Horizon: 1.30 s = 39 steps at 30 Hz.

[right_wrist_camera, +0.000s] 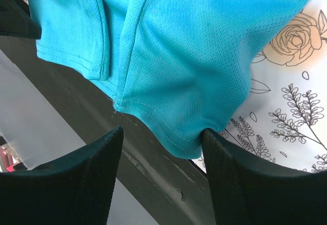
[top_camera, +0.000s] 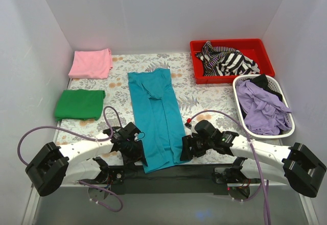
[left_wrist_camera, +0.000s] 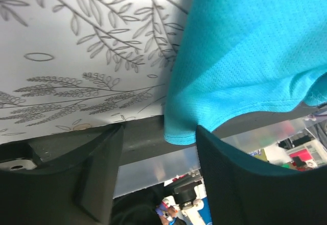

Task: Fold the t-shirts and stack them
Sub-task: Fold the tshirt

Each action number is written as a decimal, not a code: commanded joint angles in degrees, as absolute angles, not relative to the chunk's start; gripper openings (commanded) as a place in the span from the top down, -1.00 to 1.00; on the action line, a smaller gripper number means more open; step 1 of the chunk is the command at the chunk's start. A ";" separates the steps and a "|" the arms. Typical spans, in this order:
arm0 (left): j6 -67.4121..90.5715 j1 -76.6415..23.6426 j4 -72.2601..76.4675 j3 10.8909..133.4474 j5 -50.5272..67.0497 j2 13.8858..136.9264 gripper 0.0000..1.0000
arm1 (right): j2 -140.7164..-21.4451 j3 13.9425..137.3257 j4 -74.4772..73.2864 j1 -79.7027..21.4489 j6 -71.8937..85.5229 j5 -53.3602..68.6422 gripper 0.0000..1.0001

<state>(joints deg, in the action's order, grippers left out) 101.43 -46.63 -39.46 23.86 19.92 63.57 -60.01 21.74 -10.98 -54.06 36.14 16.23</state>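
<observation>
A teal t-shirt [top_camera: 153, 113] lies folded into a long strip down the middle of the flowered table, its hem reaching the black front strip. A pink t-shirt [top_camera: 91, 63] lies folded at the back left, with a folded green t-shirt [top_camera: 79, 104] in front of it. My left gripper [top_camera: 134, 153] sits at the hem's near left corner. It is open [left_wrist_camera: 159, 130], and the teal corner [left_wrist_camera: 180, 132] lies between its fingers, against the right one. My right gripper [top_camera: 186, 148] is at the near right corner, also open [right_wrist_camera: 162, 133], with the teal hem [right_wrist_camera: 186, 141] touching its right finger.
A red tray [top_camera: 227, 43] at the back right holds a black-and-white striped garment [top_camera: 225, 61]. A white basket [top_camera: 236, 90] at the right holds purple cloth [top_camera: 263, 107]. A black strip [top_camera: 168, 176] runs along the table's near edge. White walls close in the sides and back.
</observation>
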 commanded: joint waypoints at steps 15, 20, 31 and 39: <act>99.76 -48.52 -29.62 26.80 17.66 72.16 0.15 | -61.70 16.79 -12.66 -54.14 36.04 13.10 -0.36; 98.18 -48.52 -29.97 27.95 18.89 71.37 0.10 | -62.58 16.87 -12.57 -54.14 35.77 12.83 -0.36; 96.15 -48.52 -39.63 35.77 18.20 66.36 0.08 | -64.60 16.96 -10.99 -54.14 35.68 13.54 -0.38; 95.71 -48.52 -41.13 34.63 19.51 67.24 0.08 | -65.39 17.49 -11.07 -54.14 35.42 13.27 -0.39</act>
<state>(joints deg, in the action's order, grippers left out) 96.27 -48.34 -40.10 34.81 18.87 67.96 -62.43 20.12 -4.08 -54.02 37.54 18.17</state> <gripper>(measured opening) 0.459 0.688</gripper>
